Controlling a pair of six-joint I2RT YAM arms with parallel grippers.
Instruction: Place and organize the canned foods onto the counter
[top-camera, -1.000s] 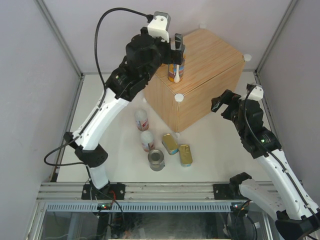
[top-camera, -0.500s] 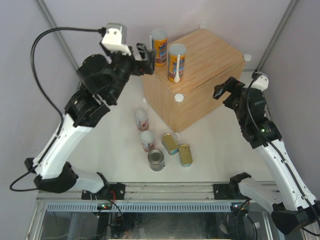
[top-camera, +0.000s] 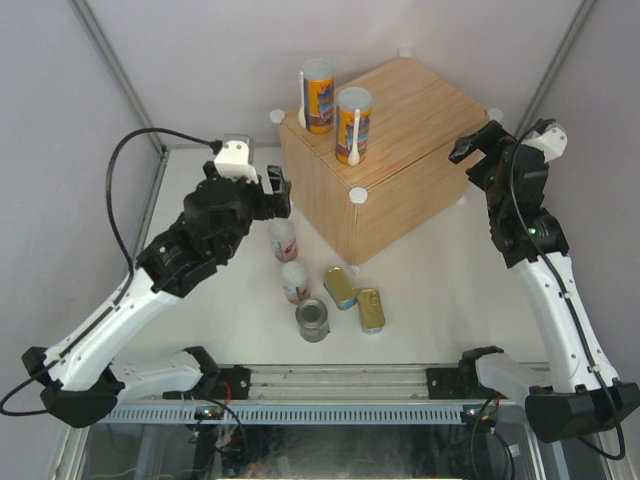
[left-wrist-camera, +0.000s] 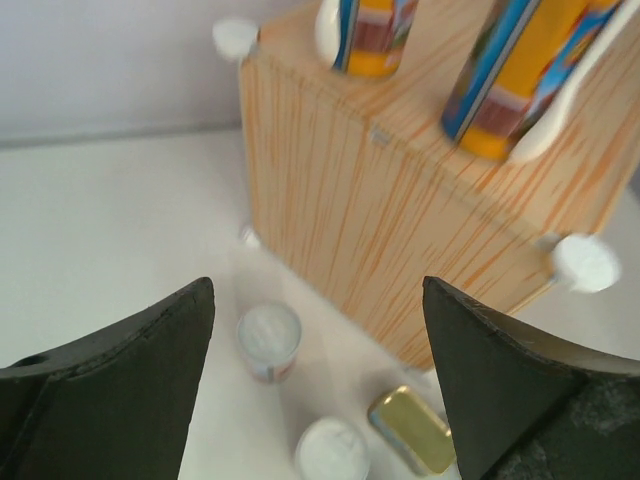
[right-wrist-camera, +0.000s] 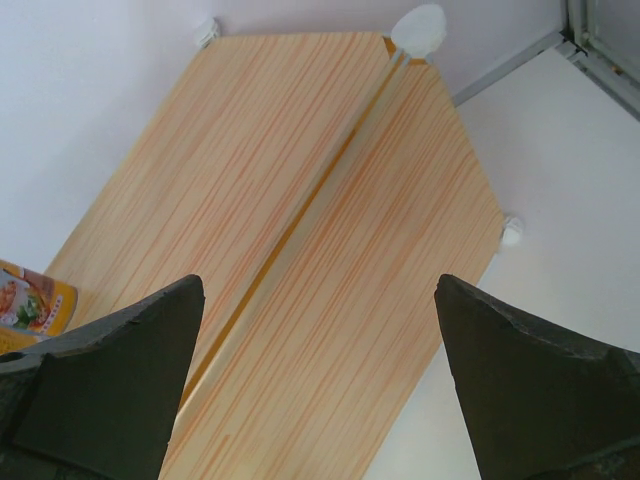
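Canned foods come first for your left gripper (top-camera: 277, 192), which hangs with its jaws spread and nothing between them, above the table (top-camera: 430, 290) and just beside the counter's left face. In the top view, the nearest white-red tube (top-camera: 284, 240) stands upright at about 6 o'clock from it. The left wrist view shows that tube's white lid (left-wrist-camera: 269, 330) below and between the fingers (left-wrist-camera: 130, 380), a little left of centre. I judge this the next pick. Centre the jaws over the lid, come straight down, and close on the body below it, so you don't nudge the second white-red tube (top-camera: 294, 281), close by at 6 o'clock of the first. Farther out, the silver-grey can (top-camera: 313, 321) and two gold tins (top-camera: 341, 287) sit at about 5 o'clock. On the counter (top-camera: 420, 120), two orange-blue tubes (top-camera: 319, 96) stand at its 10 o'clock corner; set the tube down beside them, apart from their spoons (top-camera: 355, 140). Your right gripper (top-camera: 478, 142) hovers spread wide and empty at the counter's 3 o'clock corner; hold it out of the way.
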